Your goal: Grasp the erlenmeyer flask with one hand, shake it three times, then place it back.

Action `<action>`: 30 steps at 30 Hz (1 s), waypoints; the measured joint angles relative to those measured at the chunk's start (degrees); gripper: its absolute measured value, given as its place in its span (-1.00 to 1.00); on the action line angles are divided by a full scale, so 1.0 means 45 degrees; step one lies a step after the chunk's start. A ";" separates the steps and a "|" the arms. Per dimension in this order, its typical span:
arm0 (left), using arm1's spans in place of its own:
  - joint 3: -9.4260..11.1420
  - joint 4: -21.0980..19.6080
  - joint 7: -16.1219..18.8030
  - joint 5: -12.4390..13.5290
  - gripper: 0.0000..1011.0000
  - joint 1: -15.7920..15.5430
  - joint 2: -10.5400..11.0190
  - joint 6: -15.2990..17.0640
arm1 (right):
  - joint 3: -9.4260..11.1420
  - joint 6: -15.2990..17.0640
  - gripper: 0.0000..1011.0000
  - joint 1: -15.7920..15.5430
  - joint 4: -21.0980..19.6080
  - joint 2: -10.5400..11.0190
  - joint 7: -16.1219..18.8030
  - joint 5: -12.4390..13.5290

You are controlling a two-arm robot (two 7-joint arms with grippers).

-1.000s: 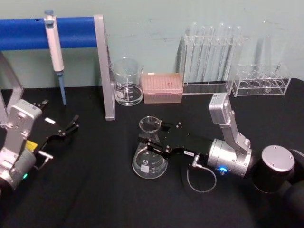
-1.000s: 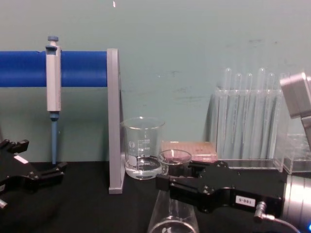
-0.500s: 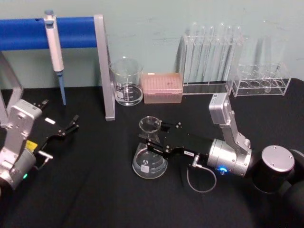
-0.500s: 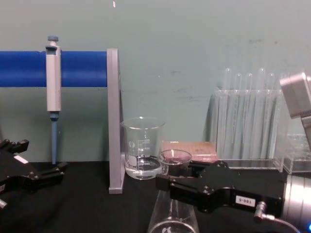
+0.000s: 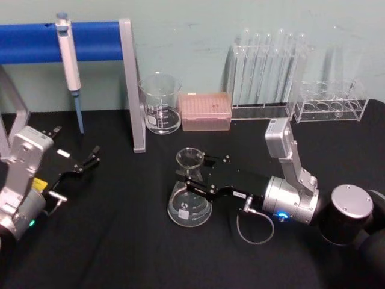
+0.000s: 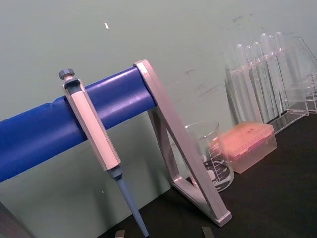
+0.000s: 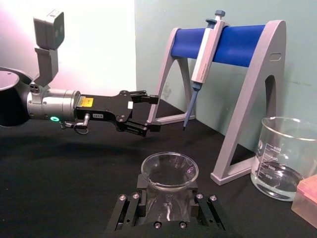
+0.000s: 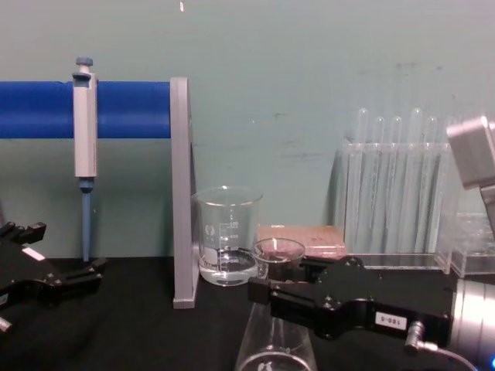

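The erlenmeyer flask (image 5: 189,205) stands upright on the black table, just right of the middle. My right gripper (image 5: 194,173), black with a small white numbered label and a silver wrist, reaches in from the right and is shut on the flask's neck below the rim. In the right wrist view the round rim (image 7: 170,171) sits between the two fingers, which press against the neck. In the chest view the flask's cone (image 8: 274,352) shows below the gripper (image 8: 261,292). My left gripper (image 5: 84,164) rests open at the left of the table, well away from the flask.
A glass beaker (image 5: 160,103) with some liquid and a pink tip box (image 5: 206,111) stand behind the flask. A rack of test tubes (image 5: 264,72) and a low clear rack (image 5: 334,102) are at the back right. A pipette (image 5: 69,57) hangs on the blue-barred stand (image 5: 131,90).
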 joint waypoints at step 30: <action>0.0000 0.0000 -0.0001 0.0000 0.98 0.0000 0.0000 0.0000 | 0.0310 -0.0144 -0.10 -0.0132 -0.1930 0.0344 -0.0270 0.0405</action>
